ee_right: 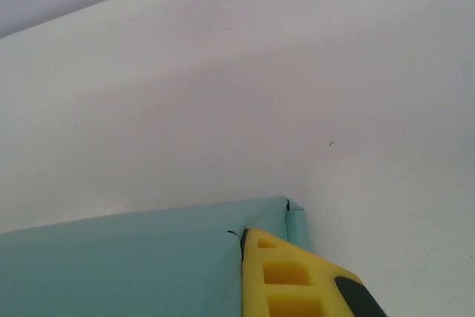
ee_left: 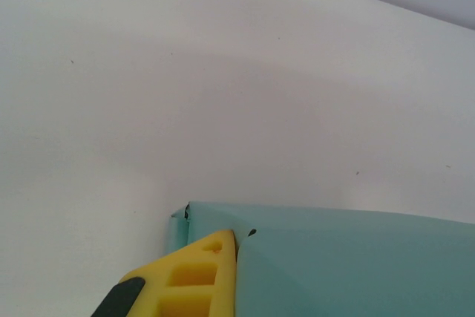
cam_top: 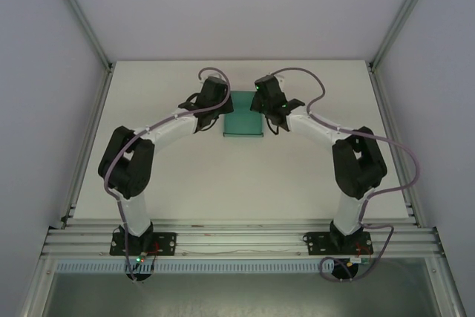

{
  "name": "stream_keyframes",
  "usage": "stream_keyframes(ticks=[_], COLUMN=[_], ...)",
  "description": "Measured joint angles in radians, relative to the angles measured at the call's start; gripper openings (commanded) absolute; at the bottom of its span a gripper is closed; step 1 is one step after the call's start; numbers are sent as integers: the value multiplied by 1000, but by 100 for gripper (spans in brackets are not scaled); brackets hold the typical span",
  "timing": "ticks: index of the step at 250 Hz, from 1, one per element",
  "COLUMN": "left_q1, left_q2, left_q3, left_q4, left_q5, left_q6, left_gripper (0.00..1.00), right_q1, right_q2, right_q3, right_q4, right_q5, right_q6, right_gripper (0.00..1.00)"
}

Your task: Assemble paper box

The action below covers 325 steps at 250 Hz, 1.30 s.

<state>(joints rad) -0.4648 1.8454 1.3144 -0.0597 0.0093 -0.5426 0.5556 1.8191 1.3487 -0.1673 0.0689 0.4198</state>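
Left claw (cam_top: 220, 111) and right claw (cam_top: 265, 113) are both squeezed closed, each with a yellow finger (ee_left: 200, 276) against a far corner of the paper box (cam_top: 243, 125). Each has card pinched in it. That box lies midway between the worktop's (cam_top: 223, 176) side edges, nearer its far edge.

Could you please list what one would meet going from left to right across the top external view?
left arm's elbow → left tool → paper box → right tool → right arm's elbow
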Motion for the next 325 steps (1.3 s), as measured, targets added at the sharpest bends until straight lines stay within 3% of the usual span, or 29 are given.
stream_keyframes(ticks=[72, 179, 204, 239, 299, 317, 325], left_q1=[-2, -22, -24, -32, -41, -41, -41], left_q2=[24, -61, -78, -103, -185, -216, -232], left_q3=[-58, -317, -340, -357, -381, -380, -381], left_q4=[115, 360, 370, 338, 291, 271, 260], left_q5=[4, 8, 8, 44, 60, 60, 60], left_q6=[1, 55, 65, 68, 91, 99, 100], left_gripper=[0, 0, 21, 35, 77, 98, 100], right_q1=[5, 42, 51, 57, 79, 83, 85], right_q2=[7, -24, -39, -51, -64, -65, -66], right_q3=[-69, -259, -297, -328, -360, -365, -367], right_q4=[93, 315, 355, 385, 412, 418, 421], right_q5=[30, 60, 62, 79, 109, 116, 119], right_q6=[0, -92, -114, -146, -190, -204, -209], right_gripper=[0, 0, 0, 0, 0, 0, 0])
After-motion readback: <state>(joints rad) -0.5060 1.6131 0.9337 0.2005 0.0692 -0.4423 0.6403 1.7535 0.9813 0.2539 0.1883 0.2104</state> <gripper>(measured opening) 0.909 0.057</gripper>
